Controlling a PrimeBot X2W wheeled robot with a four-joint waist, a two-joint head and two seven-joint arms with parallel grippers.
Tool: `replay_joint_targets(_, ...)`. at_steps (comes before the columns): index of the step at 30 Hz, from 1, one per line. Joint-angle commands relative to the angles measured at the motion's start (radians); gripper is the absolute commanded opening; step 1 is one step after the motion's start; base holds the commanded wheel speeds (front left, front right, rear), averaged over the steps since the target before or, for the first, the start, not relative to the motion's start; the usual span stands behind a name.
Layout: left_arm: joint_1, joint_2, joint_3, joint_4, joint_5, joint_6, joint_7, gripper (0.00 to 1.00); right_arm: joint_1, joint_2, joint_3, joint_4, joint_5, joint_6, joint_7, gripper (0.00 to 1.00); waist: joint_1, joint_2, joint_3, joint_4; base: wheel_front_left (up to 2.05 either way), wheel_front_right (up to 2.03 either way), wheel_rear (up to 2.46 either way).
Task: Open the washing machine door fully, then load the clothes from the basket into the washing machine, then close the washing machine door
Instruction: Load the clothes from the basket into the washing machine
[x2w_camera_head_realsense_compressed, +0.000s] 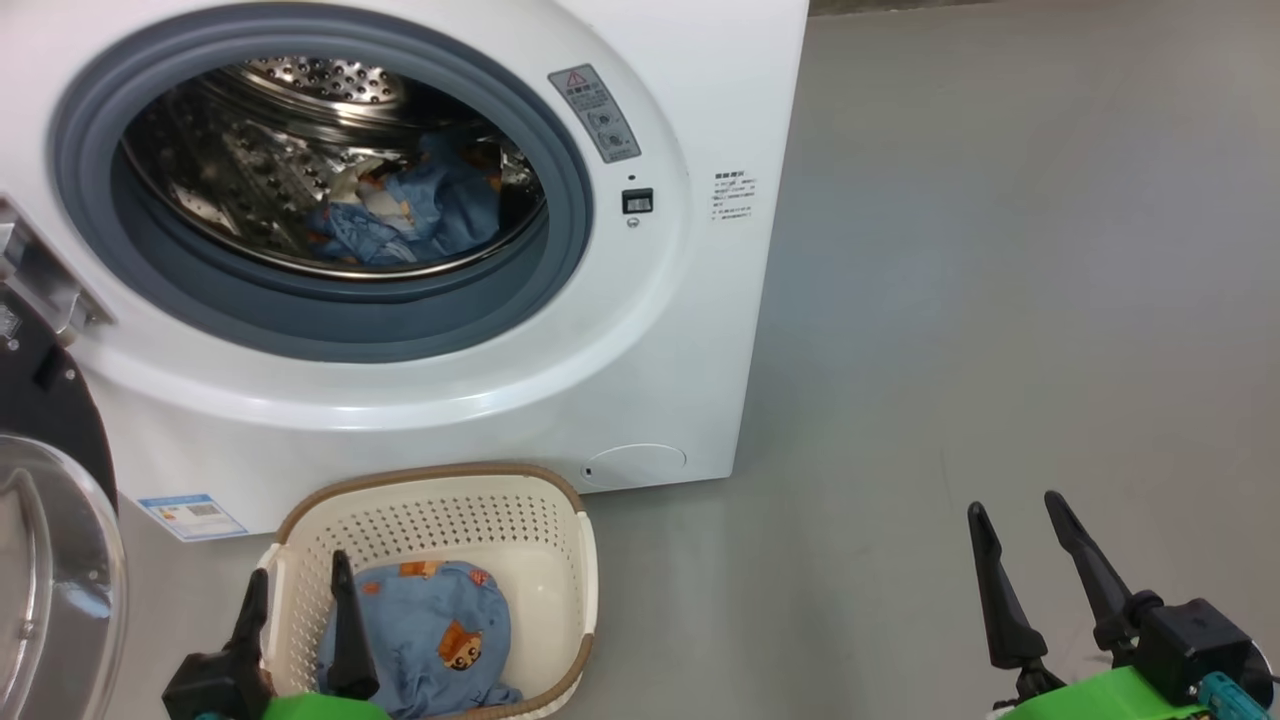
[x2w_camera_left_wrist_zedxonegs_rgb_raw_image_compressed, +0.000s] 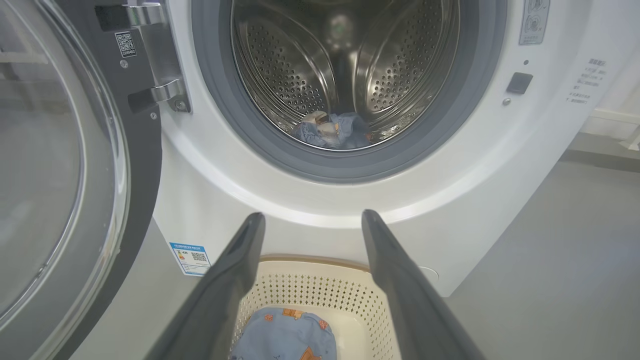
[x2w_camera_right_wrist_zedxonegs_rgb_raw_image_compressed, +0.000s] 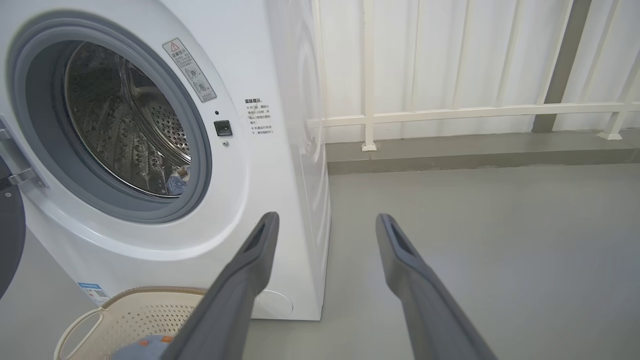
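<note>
Left gripper (x2w_camera_head_realsense_compressed: 299, 566) sits closest in the head view, jaws spread wide and holding nothing, poised over the near-left edge of the basket (x2w_camera_head_realsense_compressed: 430, 472). In the basket lie the clothes (x2w_camera_head_realsense_compressed: 430, 630), a blue bundle printed with orange animals; the left wrist view shows it just below and between the fingers. Right gripper (x2w_camera_head_realsense_compressed: 1015, 503) hangs well apart to the right over bare floor (x2w_camera_head_realsense_compressed: 1000, 250), jaws likewise spread and empty.

Door (x2w_camera_head_realsense_compressed: 55, 520) stands swung out to the left on its hinge, away from the opening, so the opening step looks done. One blue piece (x2w_camera_head_realsense_compressed: 420, 210) lies at the bottom of the drum (x2w_camera_head_realsense_compressed: 300, 140). The basket stands on the floor just in front of the washer (x2w_camera_head_realsense_compressed: 640, 340), below the opening; whether they touch I cannot tell. Loading looks to be the step in hand, partway through.

Next move, as I judge it: lower the left gripper into the basket and close on a thick fold of the bundle, not the perforated wall. Then lift it over the rim and carry it up and forward past the grey seal (x2w_camera_head_realsense_compressed: 330, 330), deep into the drum. Soft cloth may trail or slip, and a piece caught on the seal would keep the door from shutting.
</note>
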Motion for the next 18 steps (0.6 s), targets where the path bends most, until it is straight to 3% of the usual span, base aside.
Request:
replay_joint_targets(1,-0.002,0.016,0.027,-0.052,0.01,-0.005,-0.006,1.0,0.002,-0.011,0.019,-0.029,-0.026,0.002,-0.007,1.0,0.0,-0.0001,-0.003,0.007,0.0,0.0,0.0)
replay_joint_targets(18,0.089,0.016,0.017,-0.139,0.006,-0.005,-0.006,1.0,0.034,-0.009,-0.005,-0.039,-0.085,0.002,-0.007,1.0,0.0,-0.0001,-0.07,0.006,0.0,0.0,0.0)
